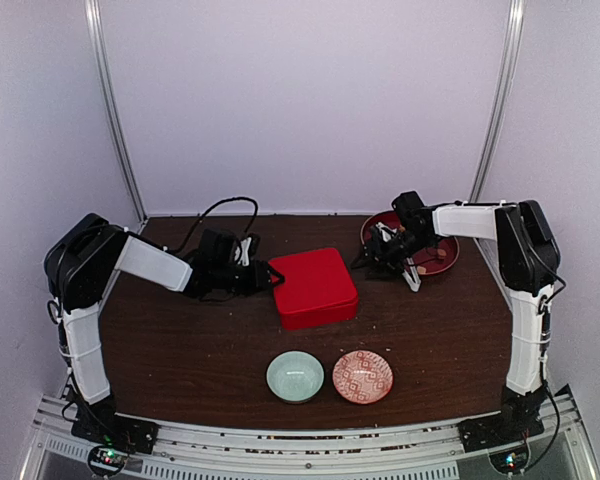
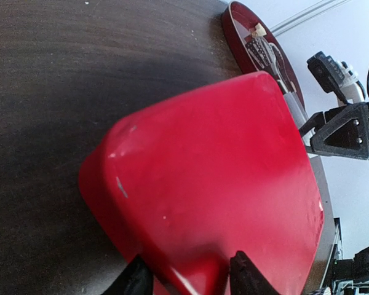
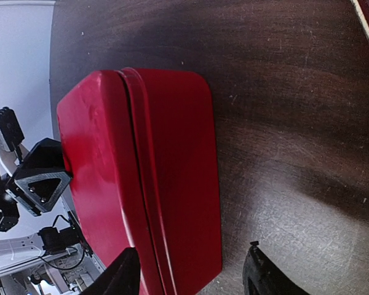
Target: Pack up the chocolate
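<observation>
left gripper (image 2: 190,278): its fingers are clenched on the red box (image 2: 215,184); the box's edge is pinched between the two black fingertips, and the whole space between them is filled by red surface.
right gripper (image 3: 190,270): its fingers are released and spread wide; nothing is held, and only bare table (image 3: 295,92) and one end of the red box are seen beyond the tips.
chocolate (image 1: 421,268): a few tiny tan pieces are seen on the dark red plate (image 1: 448,255), just behind the right fingers, on the side turned away from the box. they are too small and blurred to be counted. from the left fingers they are well apart, with the whole box lying between.
red box: it is closed, with its lid seated on the base, and it is laid flat on the table. it is gripped at one edge by the left fingers. its opposite end is faced by the right fingers and is separated from them by a strip of bare wood.
dark red plate: it is set beside and partly under the right gripper, past the far end of the box as seen from the left fingertips.
pale green bowl (image 1: 280,372): it is placed well apart from both pairs of fingers, on the side toward the arm bases.
patterned pink bowl (image 1: 362,376): it is placed just beside the pale green bowl, on the right fingers' side of it, and well apart from both grippers.
</observation>
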Tool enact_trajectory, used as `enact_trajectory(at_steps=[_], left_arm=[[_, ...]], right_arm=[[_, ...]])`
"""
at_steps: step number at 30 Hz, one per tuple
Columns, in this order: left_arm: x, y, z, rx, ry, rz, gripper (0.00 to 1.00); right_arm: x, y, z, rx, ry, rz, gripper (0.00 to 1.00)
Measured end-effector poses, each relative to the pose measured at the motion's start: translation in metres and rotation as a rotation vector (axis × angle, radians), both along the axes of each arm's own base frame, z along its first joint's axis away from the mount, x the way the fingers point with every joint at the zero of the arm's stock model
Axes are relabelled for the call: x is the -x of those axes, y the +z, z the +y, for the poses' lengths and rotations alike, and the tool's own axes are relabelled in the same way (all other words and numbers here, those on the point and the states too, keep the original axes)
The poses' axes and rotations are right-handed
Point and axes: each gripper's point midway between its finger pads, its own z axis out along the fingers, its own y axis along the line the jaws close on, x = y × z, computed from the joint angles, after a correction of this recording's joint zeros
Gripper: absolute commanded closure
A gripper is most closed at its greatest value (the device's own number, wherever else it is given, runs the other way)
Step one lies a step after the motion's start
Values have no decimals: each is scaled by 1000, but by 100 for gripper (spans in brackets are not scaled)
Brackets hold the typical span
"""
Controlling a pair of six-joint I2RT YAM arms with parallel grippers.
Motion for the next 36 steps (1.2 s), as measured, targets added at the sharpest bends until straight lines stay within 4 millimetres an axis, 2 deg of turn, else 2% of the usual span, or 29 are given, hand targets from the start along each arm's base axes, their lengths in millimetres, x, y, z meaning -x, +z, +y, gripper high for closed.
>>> enact_trajectory(at_steps=[3, 6, 10, 12, 17, 21, 23, 27, 36], left_arm=[[1, -2, -1, -5, -3, 2, 54], [0, -2, -2, -13, -6, 7, 54], [-2, -1, -6, -32, -10, 5, 54], [-3, -1, -7, -50, -10, 4, 54], [-4, 0, -11, -113, -10, -3, 55], [-5, 0, -11, -150, -10, -9, 55], [-5, 0, -12, -157, -12, -13, 52], [-5, 1, -12, -165, -19, -25, 43], [1, -1, -14, -172, -39, -25, 45]], right_arm=[[4, -2, 0, 15, 18, 1, 29], [6, 2, 5, 13, 44, -12, 28], [6, 8, 14, -1, 73, -37, 40], [8, 6, 18, -8, 86, -33, 48], [13, -10, 23, -8, 106, 3, 59], [13, -8, 26, -23, 120, -5, 76], [13, -6, 26, -30, 124, -14, 82], [11, -3, 21, -50, 114, -20, 85], [12, -6, 19, -86, 122, -35, 92]])
